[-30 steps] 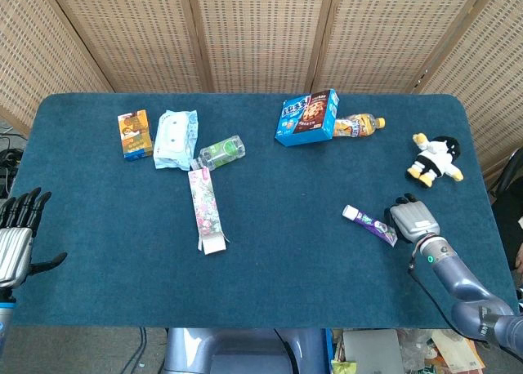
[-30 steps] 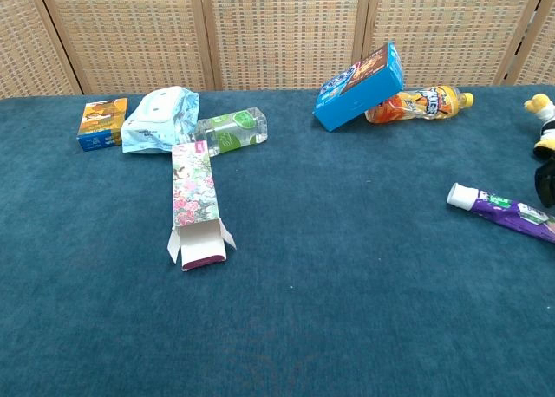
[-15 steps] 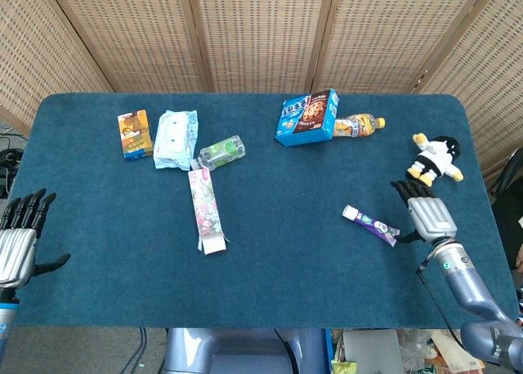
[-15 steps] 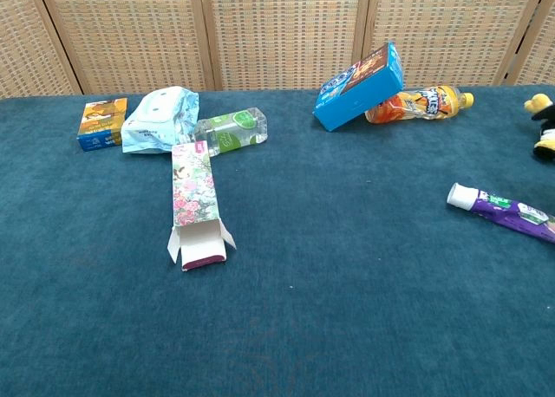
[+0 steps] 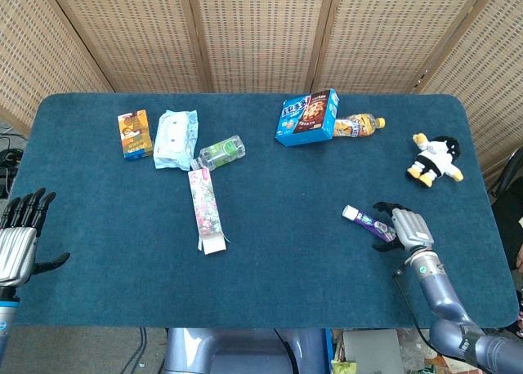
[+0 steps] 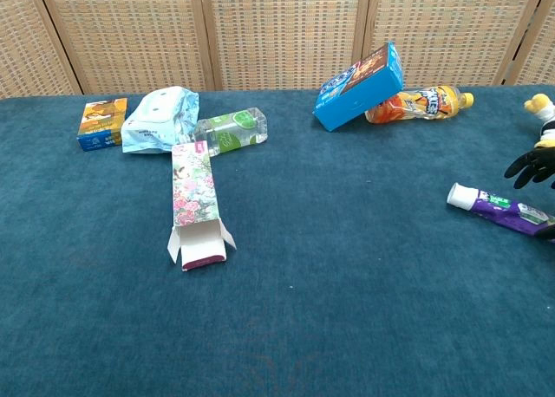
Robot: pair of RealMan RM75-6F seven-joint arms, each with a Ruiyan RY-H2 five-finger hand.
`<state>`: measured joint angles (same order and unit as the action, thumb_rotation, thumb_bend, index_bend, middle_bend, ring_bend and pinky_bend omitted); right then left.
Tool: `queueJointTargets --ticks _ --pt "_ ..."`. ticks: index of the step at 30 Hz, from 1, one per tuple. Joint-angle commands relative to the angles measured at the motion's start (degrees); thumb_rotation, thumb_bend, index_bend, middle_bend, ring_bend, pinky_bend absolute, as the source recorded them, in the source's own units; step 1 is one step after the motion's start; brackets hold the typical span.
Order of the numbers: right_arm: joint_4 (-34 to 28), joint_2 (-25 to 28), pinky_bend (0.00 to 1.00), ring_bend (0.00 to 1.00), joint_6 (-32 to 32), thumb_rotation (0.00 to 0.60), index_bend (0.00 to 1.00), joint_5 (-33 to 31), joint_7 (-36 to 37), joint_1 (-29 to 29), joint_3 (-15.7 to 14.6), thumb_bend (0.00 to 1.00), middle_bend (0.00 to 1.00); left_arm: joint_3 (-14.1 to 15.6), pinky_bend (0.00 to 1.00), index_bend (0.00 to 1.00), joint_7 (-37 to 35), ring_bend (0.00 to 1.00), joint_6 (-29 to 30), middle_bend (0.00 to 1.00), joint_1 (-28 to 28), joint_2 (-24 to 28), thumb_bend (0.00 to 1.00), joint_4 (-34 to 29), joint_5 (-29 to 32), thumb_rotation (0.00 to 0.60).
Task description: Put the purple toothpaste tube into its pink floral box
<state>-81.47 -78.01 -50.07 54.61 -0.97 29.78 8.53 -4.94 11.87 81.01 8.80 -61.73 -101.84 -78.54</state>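
Observation:
The purple toothpaste tube (image 5: 369,222) lies flat at the right of the table, its white cap pointing left; in the chest view the tube (image 6: 496,208) runs off the right edge. My right hand (image 5: 400,225) hangs over the tube's tail end with its dark fingers (image 6: 531,165) spread and nothing gripped. The pink floral box (image 5: 204,208) lies left of centre, and its open flapped end (image 6: 201,244) faces the table's near edge. My left hand (image 5: 18,237) stays open over the table's left edge, far from both.
A blue snack box (image 5: 308,117) leans on an orange bottle (image 5: 359,126) at the back. A plush toy (image 5: 435,158) sits at far right. A wipes pack (image 5: 174,137), a green bottle (image 5: 221,153) and a small orange box (image 5: 134,134) lie behind the floral box.
My right hand drew back to the right of the tube, then came left and lower over its tail end with fingers spread. The tube, the box and my left hand kept their places.

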Motion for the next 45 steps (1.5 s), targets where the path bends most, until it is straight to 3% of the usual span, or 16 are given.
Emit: queueJointTargets --ticks 1,14,25,28,31,38,45 --pt "2.9 -3.1 0.18 0.22 -1.0 0.600 0.26 -2.5 -1.9 0.4 0.6 0.14 0.29 -0.2 0.00 0.00 -0.1 0.00 0.1 0.00 0.0 0.1 0.16 0.0 0.4 0.600" --pt "10.0 -7.0 0.18 0.27 -1.1 0.600 0.34 -1.8 -1.7 -0.1 1.2 0.25 0.35 -0.3 0.00 0.00 0.3 0.00 -0.7 0.00 0.5 -0.1 0.16 0.2 1.2 0.600" --pt "12.1 -7.9 0.19 0.27 1.1 0.600 0.35 -1.7 -2.0 0.0 1.4 0.28 0.36 -0.1 0.00 0.00 0.5 0.00 -0.5 0.00 0.5 -0.1 0.16 0.2 1.1 0.600" --pt "13.2 -8.6 0.19 0.30 1.3 0.600 0.39 -1.9 -2.5 0.2 1.6 0.29 0.40 -0.1 0.00 0.00 0.5 0.00 -0.5 0.00 0.5 -0.2 0.16 0.2 1.1 0.600" --pt "14.0 -8.9 0.24 0.35 1.7 0.600 0.44 -1.7 -2.9 0.2 1.5 0.32 0.46 -0.1 0.00 0.00 0.5 0.00 -0.5 0.00 0.5 -0.2 0.16 0.3 1.2 0.600" --pt "14.8 -8.7 0.48 0.48 1.7 0.600 0.62 0.8 -2.0 -0.3 0.9 0.61 0.61 -0.1 0.00 0.00 0.8 0.00 -0.9 0.00 0.8 -0.3 0.16 0.3 1.5 0.600" --pt "12.7 -6.4 0.51 0.53 0.2 0.600 0.67 6.4 3.9 -1.9 0.7 0.67 0.66 0.1 0.00 0.00 1.3 0.00 -1.5 0.00 1.1 -0.5 0.16 0.3 1.6 0.600"
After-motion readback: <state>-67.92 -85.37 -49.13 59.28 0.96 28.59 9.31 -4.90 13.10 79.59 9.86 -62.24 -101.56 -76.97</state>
